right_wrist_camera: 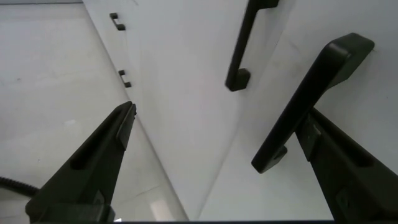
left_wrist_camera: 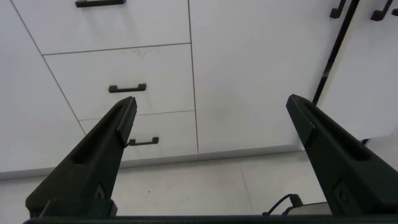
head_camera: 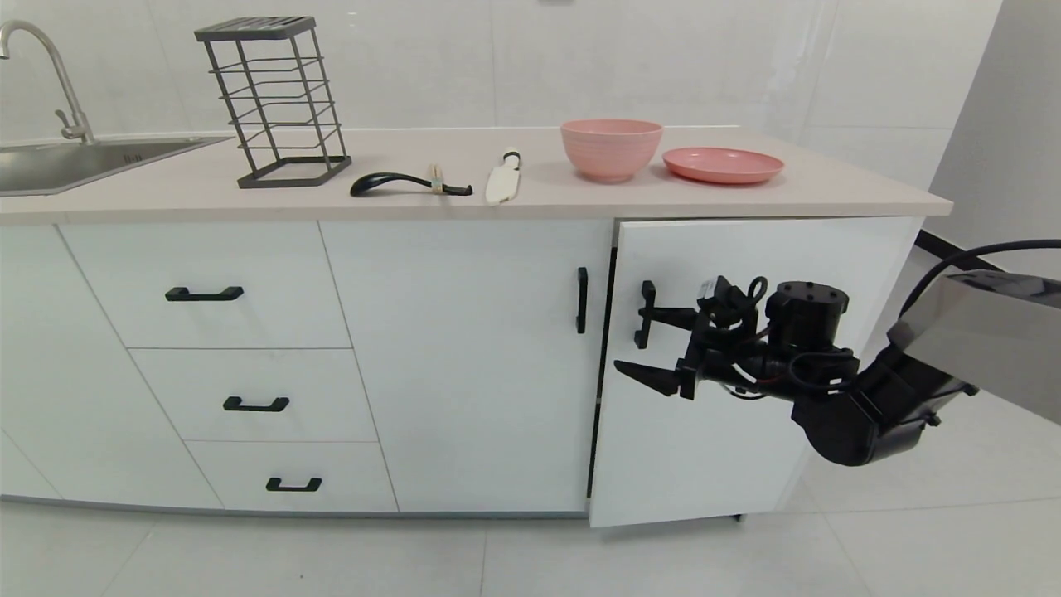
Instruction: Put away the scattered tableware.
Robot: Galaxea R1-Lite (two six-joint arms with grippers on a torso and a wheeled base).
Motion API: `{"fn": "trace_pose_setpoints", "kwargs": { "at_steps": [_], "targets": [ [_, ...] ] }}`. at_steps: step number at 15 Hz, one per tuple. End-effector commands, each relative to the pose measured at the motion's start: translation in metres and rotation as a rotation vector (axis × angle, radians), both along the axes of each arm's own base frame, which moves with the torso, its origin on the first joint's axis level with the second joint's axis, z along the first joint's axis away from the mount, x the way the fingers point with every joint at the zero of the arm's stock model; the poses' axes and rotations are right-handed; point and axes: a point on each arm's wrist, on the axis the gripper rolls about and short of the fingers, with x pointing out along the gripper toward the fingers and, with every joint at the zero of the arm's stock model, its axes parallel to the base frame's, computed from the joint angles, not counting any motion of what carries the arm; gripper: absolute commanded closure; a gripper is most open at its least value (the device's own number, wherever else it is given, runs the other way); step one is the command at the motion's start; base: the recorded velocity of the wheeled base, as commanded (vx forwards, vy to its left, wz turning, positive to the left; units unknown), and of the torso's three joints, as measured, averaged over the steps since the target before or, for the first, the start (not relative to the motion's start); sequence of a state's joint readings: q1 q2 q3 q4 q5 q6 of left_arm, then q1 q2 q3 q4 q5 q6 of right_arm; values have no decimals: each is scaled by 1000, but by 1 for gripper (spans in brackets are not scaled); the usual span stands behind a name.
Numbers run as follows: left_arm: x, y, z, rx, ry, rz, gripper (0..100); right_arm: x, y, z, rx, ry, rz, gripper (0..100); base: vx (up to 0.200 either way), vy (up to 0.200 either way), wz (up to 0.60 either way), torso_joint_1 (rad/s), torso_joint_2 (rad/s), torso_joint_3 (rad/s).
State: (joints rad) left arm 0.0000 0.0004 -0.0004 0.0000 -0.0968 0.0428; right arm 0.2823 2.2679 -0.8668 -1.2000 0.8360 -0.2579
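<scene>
Tableware lies scattered along the tabletop [head_camera: 207, 195]. A pink bowl [head_camera: 611, 148] stands at the far right, with a pink plate [head_camera: 723, 164] just to its right. A white utensil [head_camera: 503, 181] lies left of the bowl. A black spoon [head_camera: 398, 182] lies left of that, close to an upright wire rack [head_camera: 278, 104]. The bowl's inside is mostly hidden from the head view, so its contents cannot be told. A sink [head_camera: 75, 162] is set into the far left end.

Below the plate, a cabinet door [head_camera: 729, 464] stands ajar (the cupboard behind it stays hidden). The right gripper [head_camera: 651, 348] [right_wrist_camera: 217, 118] is in front of this door with its fingers spread wide and nothing held. The upper finger lies at the door's black handle [head_camera: 643, 313] [right_wrist_camera: 311, 99]; whether it touches cannot be told.

The left gripper [left_wrist_camera: 211, 102] is low, facing the white drawer fronts [left_wrist_camera: 118, 68], its fingers wide apart and bare.

All the tableware sits up on the tabletop, well apart from both pairs of fingers.
</scene>
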Motion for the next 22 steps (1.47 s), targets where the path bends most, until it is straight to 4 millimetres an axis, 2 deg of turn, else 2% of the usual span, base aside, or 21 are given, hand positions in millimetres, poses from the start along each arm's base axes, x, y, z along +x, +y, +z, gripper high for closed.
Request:
{"fn": "trace_pose_setpoints", "kwargs": {
  "at_steps": [1, 5, 7, 8, 9, 10, 11, 12, 14, 16, 19, 22],
  "targets": [
    [0, 0, 0, 0, 2, 0, 0, -26, -8, 11, -6, 4, 32, 0, 0, 0, 0, 0, 0, 0],
    [0, 0, 0, -47, 7, 9, 0, -61, -14, 16, -9, 32, 75, 0, 0, 0, 0, 0, 0, 0],
    [0, 0, 0, -49, 6, 19, 0, -68, -15, 17, -11, 38, 80, 0, 0, 0, 0, 0, 0, 0],
    [-1, 0, 9, 20, -68, 8, 0, -68, -15, 16, -11, 38, 80, 0, 0, 0, 0, 0, 0, 0],
    [-9, 0, 51, 35, -282, 16, 0, -69, -15, 16, -11, 39, 80, 0, 0, 0, 0, 0, 0, 0],
    [-8, -1, 87, 38, -380, -11, 0, -69, -15, 16, -11, 41, 80, 0, 0, 0, 0, 0, 0, 0],
    [-6, -2, 109, 44, -421, -78, 0, -70, -15, 16, -12, 39, 82, 0, 0, 0, 0, 0, 0, 0],
    [0, -4, 110, 45, -374, -202, 0, -70, -15, 16, -9, 39, 92, 0, 0, 0, 0, 0, 0, 0],
    [16, -6, 108, 47, -259, -317, 0, -77, -17, 20, -8, 39, 95, 0, 0, 0, 0, 0, 0, 0],
    [40, -9, 121, 49, -172, -421, 0, -87, -20, 20, -11, 52, 95, 0, 0, 0, 0, 0, 0, 0],
    [64, -17, 138, 111, -136, -543, 0, -92, -22, 26, -9, 42, 93, 0, 0, 0, 0, 0, 0, 0],
    [90, -33, 142, 192, -81, -670, 0, -99, -22, 29, -8, 39, 100, 0, 0, 0, 0, 0, 0, 0]
  ]
}}
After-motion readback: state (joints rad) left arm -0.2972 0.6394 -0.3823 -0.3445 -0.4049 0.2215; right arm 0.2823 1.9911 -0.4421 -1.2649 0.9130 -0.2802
